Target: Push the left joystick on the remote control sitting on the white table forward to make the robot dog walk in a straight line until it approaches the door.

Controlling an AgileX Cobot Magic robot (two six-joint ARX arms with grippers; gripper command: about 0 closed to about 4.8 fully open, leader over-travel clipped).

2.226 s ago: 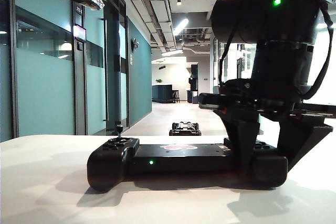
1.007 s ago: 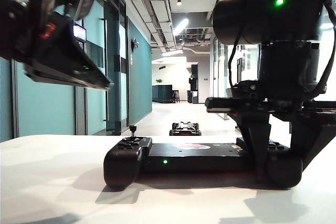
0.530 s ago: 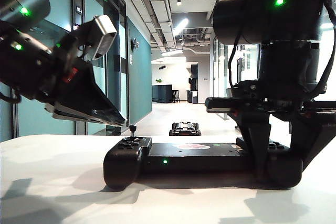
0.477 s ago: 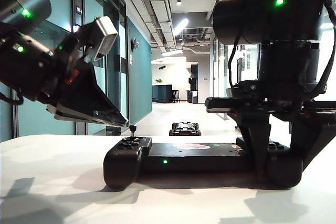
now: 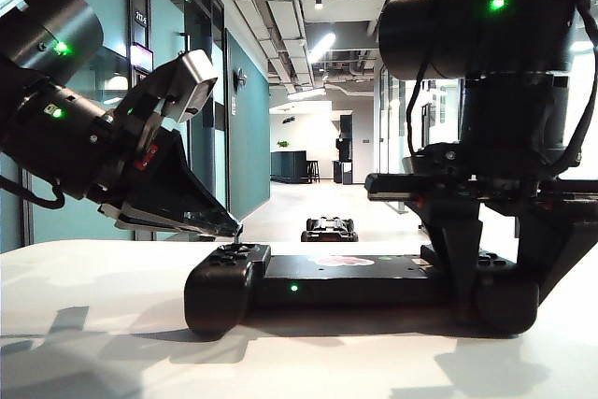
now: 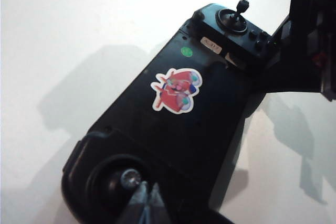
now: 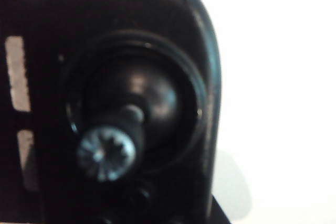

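Note:
The black remote control (image 5: 346, 279) lies on the white table (image 5: 93, 324). My right gripper (image 5: 500, 273) is shut on its right end, one finger on each side. My left gripper (image 5: 234, 228) slants down from the left, shut, with its tip at the left joystick (image 6: 130, 178). In the left wrist view the closed fingertips (image 6: 143, 195) sit right beside the stick's cap; I cannot tell if they touch. The right wrist view shows the right-hand stick (image 7: 105, 153) close up, and its own fingers are lost in the dark. The robot dog (image 5: 329, 228) lies on the corridor floor beyond.
A long corridor runs behind the table, with teal glass walls and doors (image 5: 201, 119) along its left side. Bare white tabletop (image 6: 79, 24) spreads to the left of the remote. A red sticker (image 6: 176, 90) marks the remote's middle bar.
My left arm has swung down from the upper left, bringing its shut tip onto the left joystick. Earlier the remote and right gripper shifted right. The robot dog has not moved.

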